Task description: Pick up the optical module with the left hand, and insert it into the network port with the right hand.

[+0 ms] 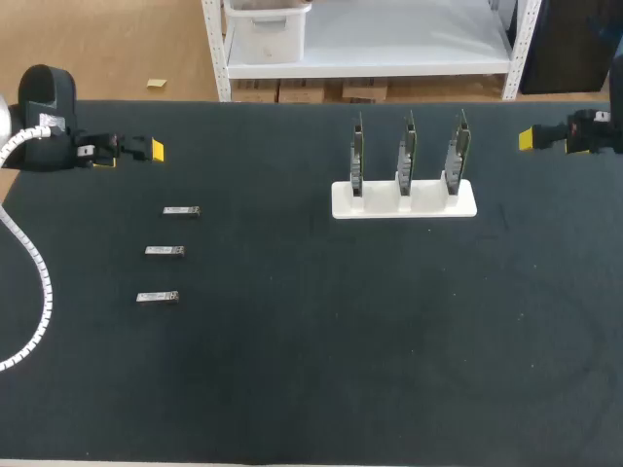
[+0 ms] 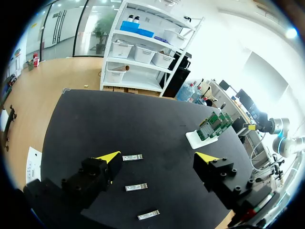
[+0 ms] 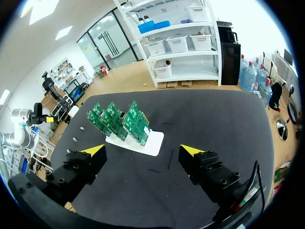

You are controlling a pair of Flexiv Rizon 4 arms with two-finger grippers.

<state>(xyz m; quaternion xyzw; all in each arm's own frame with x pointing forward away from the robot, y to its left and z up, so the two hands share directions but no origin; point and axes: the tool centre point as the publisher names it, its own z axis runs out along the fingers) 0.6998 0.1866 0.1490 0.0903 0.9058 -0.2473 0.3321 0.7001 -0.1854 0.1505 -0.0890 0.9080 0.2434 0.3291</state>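
Standing edge-on, boards [image 1: 407, 156], ports indiscernible.

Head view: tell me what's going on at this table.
Nothing is being handled yet. Three optical modules lie untouched in a column on the left side of the table. The left claw hangs open beyond them, near the far left corner. The right claw is open too, near the far right corner. Between them, a white stand holds three upright circuit boards.
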